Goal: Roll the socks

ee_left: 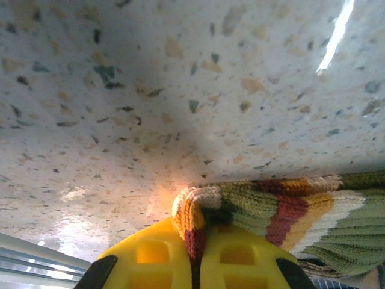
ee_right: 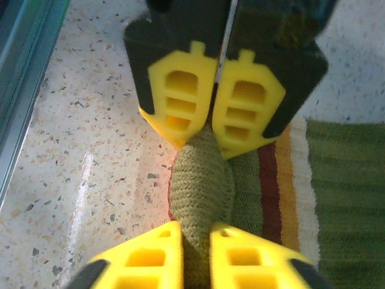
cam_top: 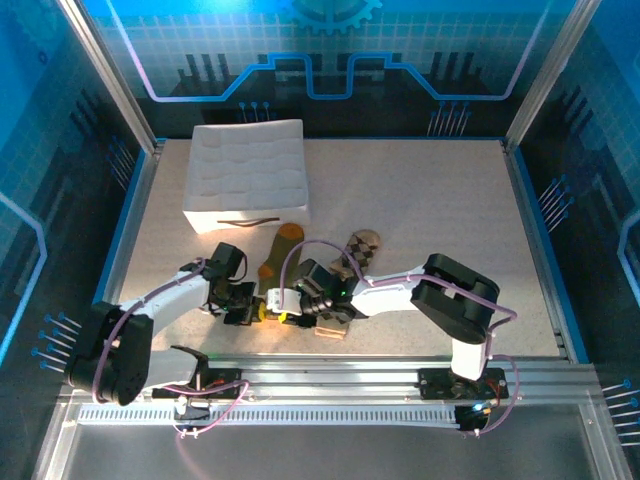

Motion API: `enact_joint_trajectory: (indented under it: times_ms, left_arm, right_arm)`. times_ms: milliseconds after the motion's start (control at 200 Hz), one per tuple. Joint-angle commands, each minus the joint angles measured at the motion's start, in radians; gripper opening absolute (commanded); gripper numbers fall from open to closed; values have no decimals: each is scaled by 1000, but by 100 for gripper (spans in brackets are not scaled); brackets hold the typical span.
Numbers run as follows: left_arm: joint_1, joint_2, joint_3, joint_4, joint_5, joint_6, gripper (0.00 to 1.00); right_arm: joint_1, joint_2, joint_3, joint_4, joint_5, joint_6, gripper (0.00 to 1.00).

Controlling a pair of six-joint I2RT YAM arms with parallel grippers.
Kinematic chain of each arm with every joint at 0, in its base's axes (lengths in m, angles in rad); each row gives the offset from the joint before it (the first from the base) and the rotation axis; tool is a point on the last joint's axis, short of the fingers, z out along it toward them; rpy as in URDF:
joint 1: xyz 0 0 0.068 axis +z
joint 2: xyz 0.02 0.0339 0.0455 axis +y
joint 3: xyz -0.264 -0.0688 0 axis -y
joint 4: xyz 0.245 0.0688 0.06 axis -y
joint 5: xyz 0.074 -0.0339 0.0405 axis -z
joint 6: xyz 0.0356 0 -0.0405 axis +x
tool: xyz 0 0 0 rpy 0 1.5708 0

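The olive green sock (cam_top: pixel 278 255) with an orange toe lies near the table's front, its striped cuff (ee_left: pixel 289 205) toward the arms. My left gripper (ee_left: pixel 197 232) is shut on a bunched fold of that cuff. My right gripper (ee_right: pixel 195 232) faces it from the other side and is closing on the same olive fold (ee_right: pixel 201 180). The left gripper (ee_right: pixel 203 144) shows opposite it in the right wrist view. In the top view the left gripper (cam_top: pixel 255 311) and right gripper (cam_top: pixel 283 315) nearly touch. The brown argyle sock (cam_top: pixel 362 246) lies partly under the right arm.
A white quilted tray (cam_top: pixel 247 170) stands at the back left, close behind the olive sock's toe. The speckled tabletop (cam_top: pixel 440 200) stretches to the right and back. A metal rail (cam_top: pixel 400 385) runs along the near edge.
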Motion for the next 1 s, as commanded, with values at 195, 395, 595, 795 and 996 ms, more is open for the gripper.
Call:
enact_joint_trajectory:
  times_ms: [195,395,595,795,996]
  left_arm:
    - [15,-48,-14,-168,-141,46,19]
    - [13,-171,15,-248,-162,97,57]
    - [-1,-296,8,-227,-177,158,59]
    - [-67,-366,-19,-141,-248,157,54]
    - [-116,-416,-54,-109,-283,136,45]
  right_arm:
    - [-89,101,111,-147,-205,265,0]
    - [-131,179,186,-234,-323,376,0]
    - [-161,243,269,-324,-367,462,0]
    - [-172,290,328,-383,-381,558,0]
    - [-184,317,360,-414,-389,632,0]
